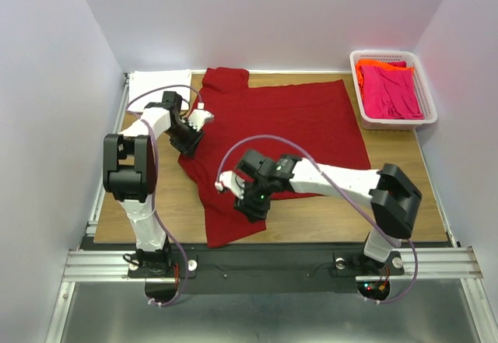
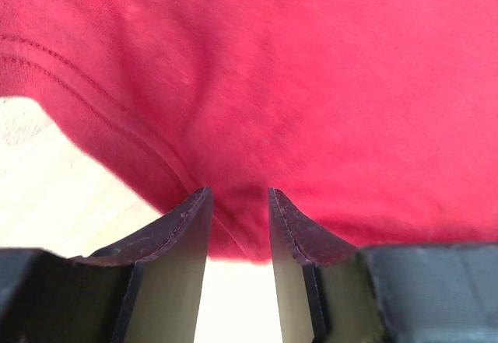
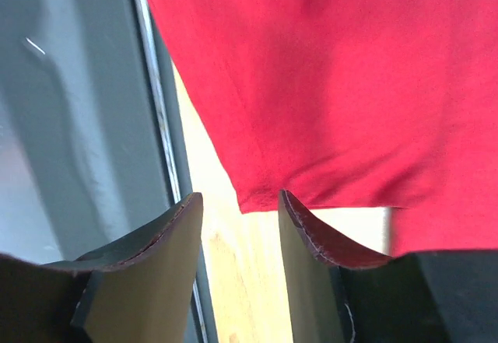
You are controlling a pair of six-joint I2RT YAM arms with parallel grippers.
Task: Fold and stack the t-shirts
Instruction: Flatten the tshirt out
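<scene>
- The dark red t-shirt (image 1: 296,125) lies spread over most of the wooden table (image 1: 347,144). One part reaches toward the far edge and another toward the near edge.
- The left end effector (image 1: 189,139) sits at the shirt's left edge. In the left wrist view its dark fingers (image 2: 183,230) stand apart, with the stitched hem lying loose beyond their tips. Creases in the cloth run toward that spot, but it is not pinching the hem.
- The right end effector (image 1: 250,205) is over the near part of the same shirt. In the right wrist view its fingers (image 3: 307,230) are a little apart, with a corner of red cloth right at their tips. I cannot tell whether the corner is gripped or only lies there.
- A white t-shirt (image 1: 159,79) lies folded flat at the far left corner of the table, just beside the red one.
- A white lattice basket (image 1: 430,113) stands at the far right and holds a bright pink t-shirt (image 1: 389,94). An orange t-shirt (image 1: 373,67) shows at the basket's far end.
</scene>
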